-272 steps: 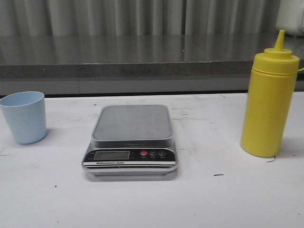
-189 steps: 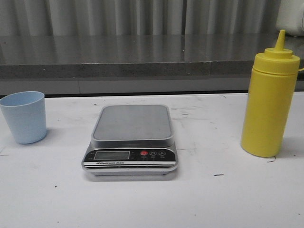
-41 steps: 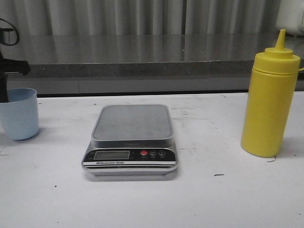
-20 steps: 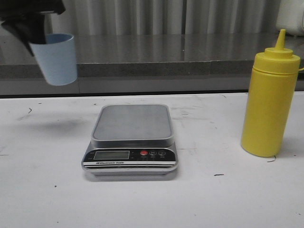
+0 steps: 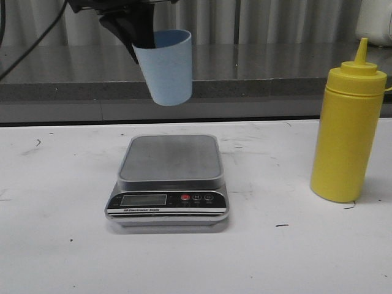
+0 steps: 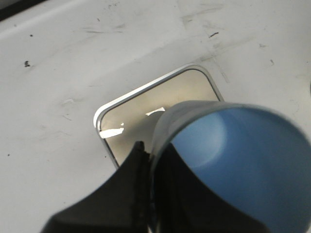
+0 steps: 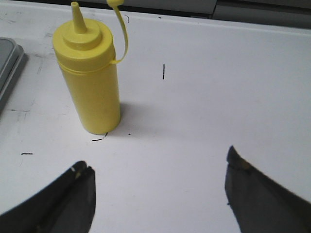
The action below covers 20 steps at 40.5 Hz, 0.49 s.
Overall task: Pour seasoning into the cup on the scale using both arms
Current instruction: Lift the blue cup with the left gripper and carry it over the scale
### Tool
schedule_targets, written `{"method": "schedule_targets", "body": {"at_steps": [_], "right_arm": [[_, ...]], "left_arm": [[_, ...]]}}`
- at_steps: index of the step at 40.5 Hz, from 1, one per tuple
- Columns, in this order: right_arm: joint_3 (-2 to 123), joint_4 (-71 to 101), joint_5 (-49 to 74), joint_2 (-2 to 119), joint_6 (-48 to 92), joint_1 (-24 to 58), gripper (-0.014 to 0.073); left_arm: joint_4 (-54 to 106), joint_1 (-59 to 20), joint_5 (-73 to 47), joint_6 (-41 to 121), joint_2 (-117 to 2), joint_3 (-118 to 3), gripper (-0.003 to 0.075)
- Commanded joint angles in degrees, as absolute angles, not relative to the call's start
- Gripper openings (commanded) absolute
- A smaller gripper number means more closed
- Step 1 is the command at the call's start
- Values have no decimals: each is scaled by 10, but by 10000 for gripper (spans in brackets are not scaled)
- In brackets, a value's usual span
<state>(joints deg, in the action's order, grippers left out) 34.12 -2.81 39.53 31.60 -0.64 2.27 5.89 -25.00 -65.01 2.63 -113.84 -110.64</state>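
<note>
left gripper (image 5: 142,43) pinching the cup (image 5: 166,67) rim above the scale (image 5: 169,177), right gripper (image 7: 158,187) spread wide, clear of the yellow bottle (image 5: 346,128) on the table (image 5: 294,257)

1. Even, soft overhead light; my views are bright, nothing dim.
2. White glare patches sit on the scale (image 6: 160,114) below my left wrist.
3. The cup (image 6: 228,170) there is blurred, too close.
4. The bottle (image 7: 92,77) casts a faint shadow.

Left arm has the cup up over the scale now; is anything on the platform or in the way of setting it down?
Nothing visible. The cup, held by the left gripper, hangs above the scale, whose grey platform is bare in both views.
</note>
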Motion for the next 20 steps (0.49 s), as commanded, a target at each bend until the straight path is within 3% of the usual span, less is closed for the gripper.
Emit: {"method": "schedule_targets", "body": {"at_steps": [1, 20], "right_arm": [[361, -36, 360, 321, 0, 20, 570], [361, -36, 360, 321, 0, 20, 570]], "left_arm": [[64, -256, -625, 23, -1130, -1123, -20], [60, -256, -615, 23, -1185, -1123, -20]]}}
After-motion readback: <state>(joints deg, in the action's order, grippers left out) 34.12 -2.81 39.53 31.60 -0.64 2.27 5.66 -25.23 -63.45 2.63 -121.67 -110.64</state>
